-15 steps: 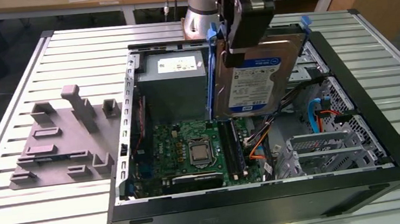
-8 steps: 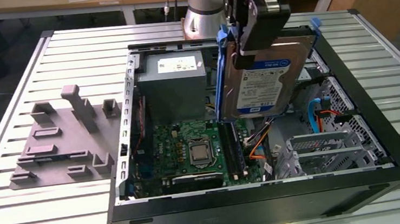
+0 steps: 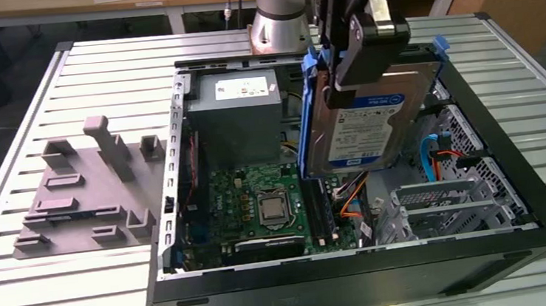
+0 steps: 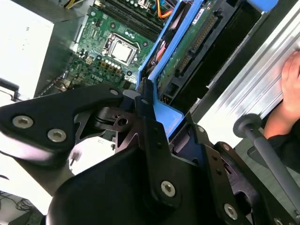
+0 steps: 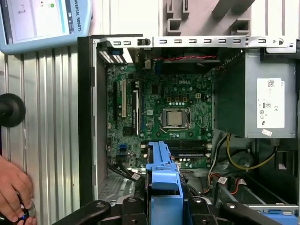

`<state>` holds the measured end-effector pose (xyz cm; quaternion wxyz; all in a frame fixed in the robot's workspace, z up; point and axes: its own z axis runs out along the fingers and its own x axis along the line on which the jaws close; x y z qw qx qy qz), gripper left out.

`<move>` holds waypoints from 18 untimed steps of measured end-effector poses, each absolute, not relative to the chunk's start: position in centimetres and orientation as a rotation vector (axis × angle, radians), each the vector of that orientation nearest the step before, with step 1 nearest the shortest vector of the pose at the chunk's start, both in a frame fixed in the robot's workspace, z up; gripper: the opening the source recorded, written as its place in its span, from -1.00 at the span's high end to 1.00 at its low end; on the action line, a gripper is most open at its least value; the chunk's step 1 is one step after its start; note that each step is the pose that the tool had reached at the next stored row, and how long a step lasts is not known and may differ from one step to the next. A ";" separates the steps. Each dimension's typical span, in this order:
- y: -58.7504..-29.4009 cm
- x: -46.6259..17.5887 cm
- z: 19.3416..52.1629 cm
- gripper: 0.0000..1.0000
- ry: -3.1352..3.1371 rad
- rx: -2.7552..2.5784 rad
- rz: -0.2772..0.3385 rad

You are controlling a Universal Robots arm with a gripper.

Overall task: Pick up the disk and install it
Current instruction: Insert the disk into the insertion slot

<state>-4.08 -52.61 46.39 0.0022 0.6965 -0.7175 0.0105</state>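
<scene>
— One disk point(image 3: 370, 126) is all I care about. Where is it?

— Up in the gripper point(image 3: 355, 71), over the open computer case point(image 3: 365, 293). In the exterior view that is roughly two o'clock from the case's middle. It hangs steeply tilted, label side toward the camera, low end pointing down into the case.

— What does it look like?

— It's a flat silver rectangle with a white label that ends in a blue band. Blue plastic carrier rails frame its long edges and its upper end. In the second wrist view the other face shows a green circuit board with a black connector at the far end.

— And the jaws?

— Clamped on the blue carrier at the disk's upper end. In the second wrist view the black fingers point(image 4: 152, 136) press against either side of the blue plastic.

— Does the low end touch anything?

— Hard to say. It looks close to the orange cables point(image 3: 356, 190), but I cannot make out contact.

— What else is in the case?

— The grey power supply point(image 3: 240, 115) is at eleven o'clock. The green motherboard point(image 3: 258, 213) with its processor socket point(image 3: 272, 206) is at seven, and a perforated metal drive cage point(image 3: 455, 200) is at four.

— Outside it?

— A grey fixture block point(image 3: 89, 191) sits at nine o'clock on the slatted table point(image 3: 88, 303). A person's hand point(image 5: 14, 190) is over the slats beside the case in both wrist views.
</scene>
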 end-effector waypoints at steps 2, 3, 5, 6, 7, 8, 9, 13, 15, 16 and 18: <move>-52.7 -3.7 46.3 0.27 -2.251 2.185 0.033; -52.8 -3.4 46.2 0.27 -2.251 2.185 0.033; -52.9 -3.1 46.1 0.27 -2.250 2.185 0.034; -53.1 -3.0 46.1 0.27 -2.250 2.185 0.034; -53.2 -2.9 46.0 0.27 -2.251 2.185 0.033; -53.4 -2.9 46.0 0.27 -2.251 2.185 0.033; -53.6 -2.8 45.9 0.27 -2.251 2.185 0.033; -54.3 -2.6 45.7 0.27 -2.251 2.185 0.033; -54.6 -2.4 45.7 0.27 -2.251 2.185 0.033; -54.7 -2.3 45.6 0.27 -2.251 2.185 0.034; -54.8 -1.8 45.6 0.27 -2.251 2.185 0.033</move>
